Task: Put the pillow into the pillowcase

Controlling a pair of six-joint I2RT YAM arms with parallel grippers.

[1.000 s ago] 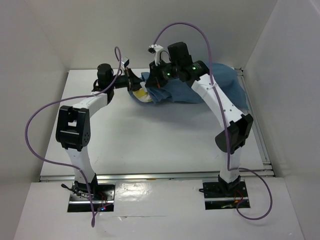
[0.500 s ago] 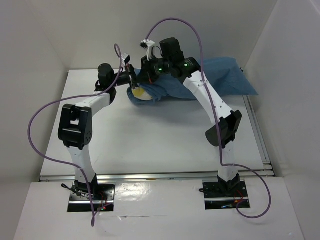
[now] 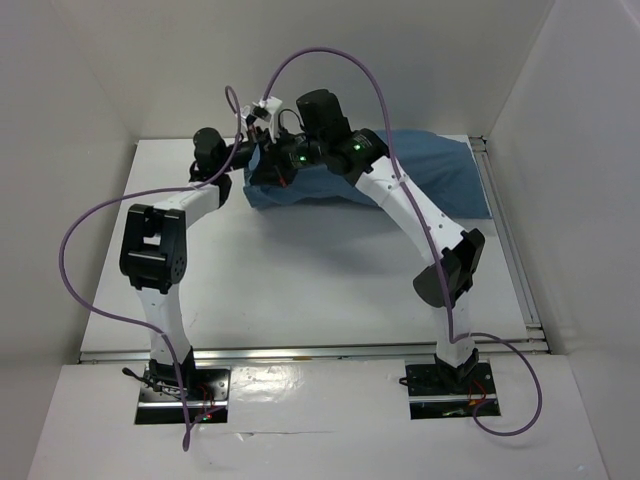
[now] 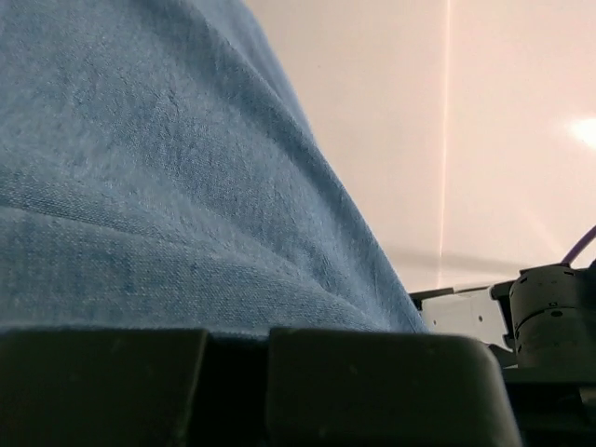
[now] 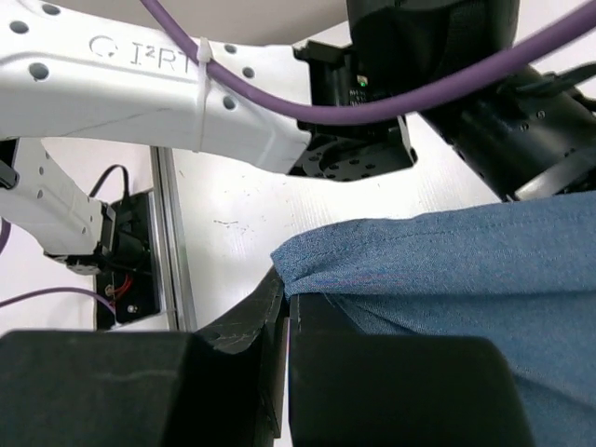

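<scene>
The dusty-blue pillowcase point(image 3: 420, 170) lies bulging along the back of the white table point(image 3: 300, 270). No white or yellow of the pillow shows; it is hidden. Both grippers meet at the sack's left end. My left gripper point(image 3: 254, 160) is shut on the cloth there, and in its wrist view blue fabric point(image 4: 140, 186) fills the left of the picture above its dark fingers point(image 4: 372, 382). My right gripper point(image 3: 278, 166) reaches over from the right and is shut on a folded corner of the pillowcase point(image 5: 466, 261), pinched at the fingertips point(image 5: 287, 303).
White walls close in the table at the back and both sides. A metal rail point(image 3: 512, 250) runs along the right edge. Purple cables point(image 3: 330, 55) loop above the arms. The left arm's white link point(image 5: 140, 84) is to the left of the right gripper.
The right gripper has moved left with the pillowcase's open end. The pillow's yellow edge, seen at the mouth earlier, is now covered by blue cloth. The sack lies straighter.
</scene>
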